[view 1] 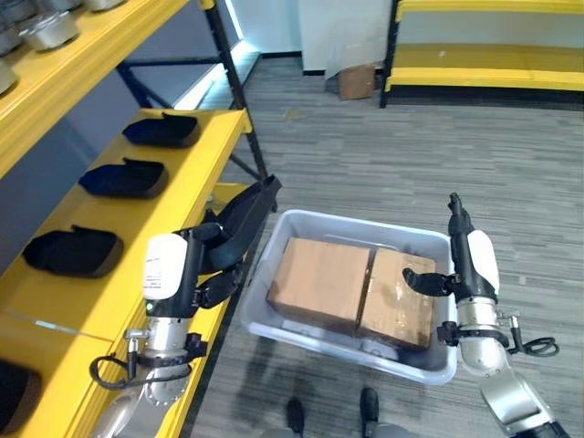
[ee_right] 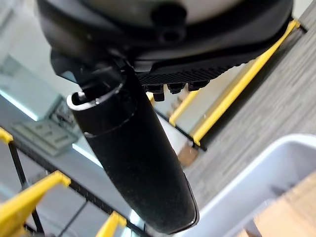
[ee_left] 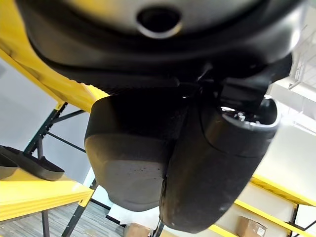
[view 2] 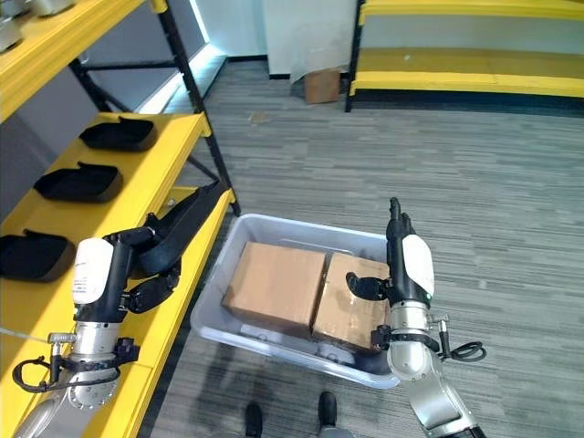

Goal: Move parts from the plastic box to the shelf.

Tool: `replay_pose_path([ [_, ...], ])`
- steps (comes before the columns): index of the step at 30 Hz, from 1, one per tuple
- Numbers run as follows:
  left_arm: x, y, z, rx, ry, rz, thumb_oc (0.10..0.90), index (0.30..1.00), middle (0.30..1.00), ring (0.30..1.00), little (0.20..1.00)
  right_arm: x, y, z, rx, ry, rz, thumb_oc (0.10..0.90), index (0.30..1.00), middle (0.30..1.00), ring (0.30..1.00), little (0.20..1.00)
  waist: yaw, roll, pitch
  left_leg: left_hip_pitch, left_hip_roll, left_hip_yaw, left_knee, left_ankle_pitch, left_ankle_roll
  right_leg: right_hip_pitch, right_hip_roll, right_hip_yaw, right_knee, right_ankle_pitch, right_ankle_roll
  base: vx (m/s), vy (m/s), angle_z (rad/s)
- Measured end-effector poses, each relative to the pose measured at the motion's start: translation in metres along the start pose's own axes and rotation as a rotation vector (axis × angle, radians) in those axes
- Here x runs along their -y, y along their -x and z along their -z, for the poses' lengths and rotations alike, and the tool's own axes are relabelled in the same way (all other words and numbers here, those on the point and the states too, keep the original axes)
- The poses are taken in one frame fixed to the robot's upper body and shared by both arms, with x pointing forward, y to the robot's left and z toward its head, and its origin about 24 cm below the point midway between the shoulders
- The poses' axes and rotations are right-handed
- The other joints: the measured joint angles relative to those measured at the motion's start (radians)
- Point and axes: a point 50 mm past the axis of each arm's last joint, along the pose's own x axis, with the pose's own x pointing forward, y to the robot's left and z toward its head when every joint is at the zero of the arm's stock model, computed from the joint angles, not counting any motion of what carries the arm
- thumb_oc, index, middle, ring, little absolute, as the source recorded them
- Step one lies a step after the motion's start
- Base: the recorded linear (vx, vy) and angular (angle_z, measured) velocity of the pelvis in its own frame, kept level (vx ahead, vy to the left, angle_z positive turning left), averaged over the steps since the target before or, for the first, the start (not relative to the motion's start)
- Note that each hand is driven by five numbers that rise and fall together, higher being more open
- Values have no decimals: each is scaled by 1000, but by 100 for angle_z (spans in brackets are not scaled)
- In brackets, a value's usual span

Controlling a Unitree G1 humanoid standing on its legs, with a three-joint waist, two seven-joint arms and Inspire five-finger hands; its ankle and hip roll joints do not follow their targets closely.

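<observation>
Plastic box [view 1: 301,333], translucent grey-white, sits on the grey striped carpet floor [view 1: 401,155] between the two hands, its left long rim close beside the front edge of the yellow shelf [view 1: 212,151]. Inside it: two brown cardboard boxes [view 1: 321,278] lying flat, side by side and touching, together covering most of the bottom; a dark strip of the box floor shows along the near wall. The cardboard tops are plain, with a shiny taped patch on the one nearer the right hand. Left hand [view 1: 235,228] is closed, holding a long black moulded part that extends forward; it hangs over the shelf's front edge just left of the plastic box's left rim, the part's far end reaching towards the black upright post [view 1: 239,87] of the rack. Right hand [view 1: 461,251] is open, fingers straight and pointing away from the robot, thumb [view 1: 424,283] bent inward over the right-hand cardboard box; it stands at the plastic box's right rim and grips nothing. On the shelf left of the left hand, four black moulded parts [view 1: 123,178] lie in a row, well apart from one another, with bare yellow surface between them. Open carpet lies beyond the plastic box and to the right of the right hand, as far as another yellow rack [view 1: 484,78] at the far side.
</observation>
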Motion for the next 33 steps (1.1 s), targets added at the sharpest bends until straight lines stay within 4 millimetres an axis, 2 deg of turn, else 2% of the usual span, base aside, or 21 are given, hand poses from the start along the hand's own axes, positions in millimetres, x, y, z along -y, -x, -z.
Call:
replay_pose_path([
  [2,0,-1,-2,23,7,0,400,300,300,300,300,0,0,0,0,0,-1,900,1000,1000,1000,1000,-5,2,14,-3,5,39,3,9,2,16,-4,-26,0,-1,-7,-138,93,49],
  [4,2,-3,-8,58,28,6,400,300,300,300,300,0,1,2,-8,8,1,900,1000,1000,1000,1000,-19,-6,21,-15,38,168,28,-19,12,31,-16,-75,4,-16,-22,-150,145,66],
  [6,7,-7,-15,97,58,11,400,300,300,300,300,2,0,3,0,22,18,900,1000,1000,1000,1000,-32,-23,32,-27,60,268,98,-49,41,21,-51,-103,50,-44,-19,-119,155,49],
  [7,8,-8,-17,112,65,14,400,300,300,300,300,3,0,3,4,25,20,900,1000,1000,1000,1000,-32,-34,39,-27,60,272,154,-46,49,14,-70,-100,70,-56,-18,-139,241,23],
  [8,9,-9,-19,140,60,21,400,300,300,300,300,4,0,2,11,26,28,900,1000,1000,1000,1000,-41,-58,49,-27,43,270,211,-61,52,10,-112,-99,108,-70,-3,-111,205,17],
  [9,10,-12,-22,160,66,24,400,300,300,300,300,5,-1,1,21,33,37,900,1000,1000,1000,1000,-56,-77,56,-24,33,270,258,-98,55,12,-150,-105,122,-72,2,-128,241,23],
  [10,12,-14,-25,176,77,24,400,300,300,300,300,7,-1,-1,36,37,44,900,1000,1000,1000,1000,-63,-79,52,-11,30,271,257,-82,44,10,-164,-101,142,-74,37,-124,241,27],
  [11,11,-23,-32,228,89,6,400,300,300,300,300,11,-2,-4,71,46,69,900,1000,1000,1000,1000,-86,-63,48,31,-3,239,165,-101,19,-13,-177,-80,163,-80,75,-251,455,15],
  [12,10,-28,-34,246,90,-8,400,300,300,300,300,11,-3,-4,73,40,78,900,1000,1000,1000,1000,-84,-65,47,37,-11,240,133,-101,20,-20,-181,-74,150,-69,83,-228,428,8],
  [15,11,-43,-46,305,124,-45,400,300,300,300,300,6,-4,-9,83,16,79,900,1000,1000,1000,1000,-77,-76,45,57,-78,239,41,-71,64,0,-229,-75,75,2,118,-200,320,12],
  [18,14,-40,-58,358,167,-18,400,300,300,300,300,-2,-3,-12,74,-10,74,900,1000,1000,1000,1000,-63,-83,42,105,-109,237,-3,-67,70,50,-247,-73,27,39,139,-197,273,3],
  [21,13,-39,-62,396,168,15,400,300,300,300,300,-5,-2,-11,47,-27,81,900,1000,1000,1000,1000,-56,-111,29,105,-105,236,-5,-60,68,53,-242,-72,21,40,140,-142,148,2],
  [24,18,-39,-66,420,174,58,400,300,300,300,300,-11,0,-13,-1,-76,95,900,1000,1000,1000,1000,-87,-150,23,89,-94,240,0,-45,67,43,-222,-67,31,59,133,-304,202,-1],
  [26,26,-43,-77,477,197,95,400,300,300,300,300,-10,0,-19,13,-94,98,900,1000,1000,1000,1000,-109,-147,22,75,-80,249,-2,-41,81,1,-218,-55,80,78,136,-210,77,-1],
  [27,30,-44,-83,507,206,118,400,300,300,300,300,-9,0,-19,14,-93,101,900,1000,1000,1000,1000,-117,-146,23,81,-69,256,-11,-30,92,-23,-212,-24,137,74,151,-227,23,-2],
  [28,31,-47,-88,536,216,120,400,300,300,300,300,-9,1,-15,2,-82,108,900,1000,1000,1000,1000,-118,-133,23,69,-40,240,-8,-28,104,-95,-178,46,367,-78,164,-244,-18,12],
  [29,30,-47,-90,546,219,117,400,300,300,300,300,-10,2,-14,-2,-77,104,900,1000,1000,1000,1000,-119,-132,22,65,-30,229,-2,-23,102,-111,-152,70,460,-135,157,-221,-80,44],
  [30,27,-49,-92,557,220,102,400,300,300,300,300,-8,4,-12,8,-68,101,900,1000,1000,1000,1000,-115,-139,18,45,-29,189,0,12,82,-87,-73,137,499,-238,135,-252,-107,68],
  [31,26,-51,-92,559,217,92,400,300,300,300,300,-7,3,-12,20,-68,100,900,1000,1000,1000,1000,-121,-140,17,24,-34,158,-2,20,83,-55,-44,170,434,-270,98,-229,-110,70],
  [32,24,-53,-92,559,210,81,400,300,300,300,300,-6,2,-14,32,-71,99,900,1000,1000,1000,1000,-112,-142,15,8,-42,150,-3,33,76,-20,-44,182,355,-281,69,-168,-85,52],
  [33,25,-53,-90,543,213,77,400,300,300,300,300,-7,2,-14,41,-71,88,900,1000,1000,1000,1000,-108,-114,10,-15,-32,134,-4,51,62,-19,-23,171,303,-252,47,-152,-81,26],
])
